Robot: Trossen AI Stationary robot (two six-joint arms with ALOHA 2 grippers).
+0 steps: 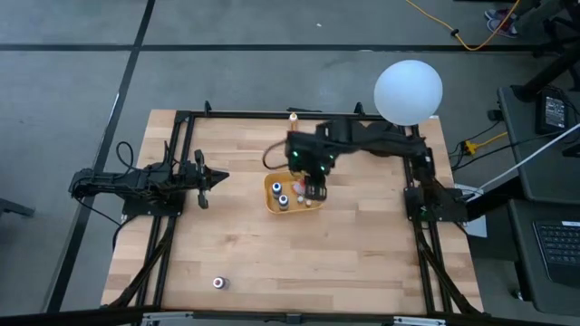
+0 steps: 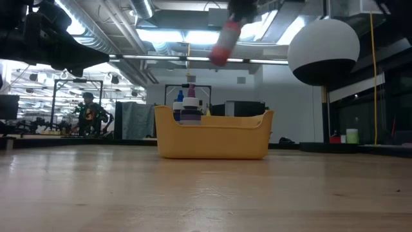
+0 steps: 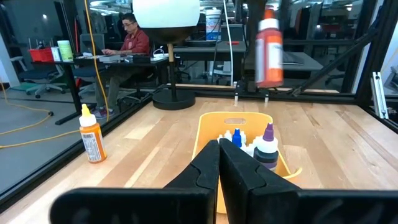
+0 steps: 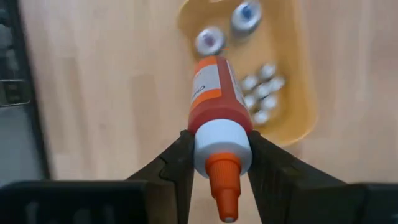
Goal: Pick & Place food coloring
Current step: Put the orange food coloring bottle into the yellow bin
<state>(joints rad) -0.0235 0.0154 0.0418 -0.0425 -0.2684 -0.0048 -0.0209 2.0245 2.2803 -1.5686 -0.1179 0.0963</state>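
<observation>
My right gripper [image 4: 222,163] hangs over the orange-yellow tray [image 1: 270,186], shut on an orange-red food coloring bottle [image 4: 214,93]. The left wrist view shows that bottle [image 3: 269,53] high above the tray [image 3: 208,124]; in the low view the bottle [image 2: 224,40] is blurred above the tray [image 2: 212,145]. In the tray stand a purple-capped bottle [image 3: 268,144], a blue-capped one [image 3: 236,138] and several small white-capped ones [image 4: 261,93]. My left gripper [image 1: 217,177] waits shut and level at the table's left, touching nothing. My right gripper pinches the bottle's white cap [image 4: 222,146] between its two fingers, one on each side. The fingers come from above, pointing steeply down. The bottle hangs below them clear of the tray, bottom down and nozzle [image 4: 225,186] pointing back toward the wrist.
An orange bottle [image 1: 293,116] stands at the table's far edge, also seen in the left wrist view [image 3: 91,135]. Another small bottle [image 1: 218,283] stands near the front edge. A big white globe lamp [image 1: 409,91] is at the far right corner. Black frame rails border the table.
</observation>
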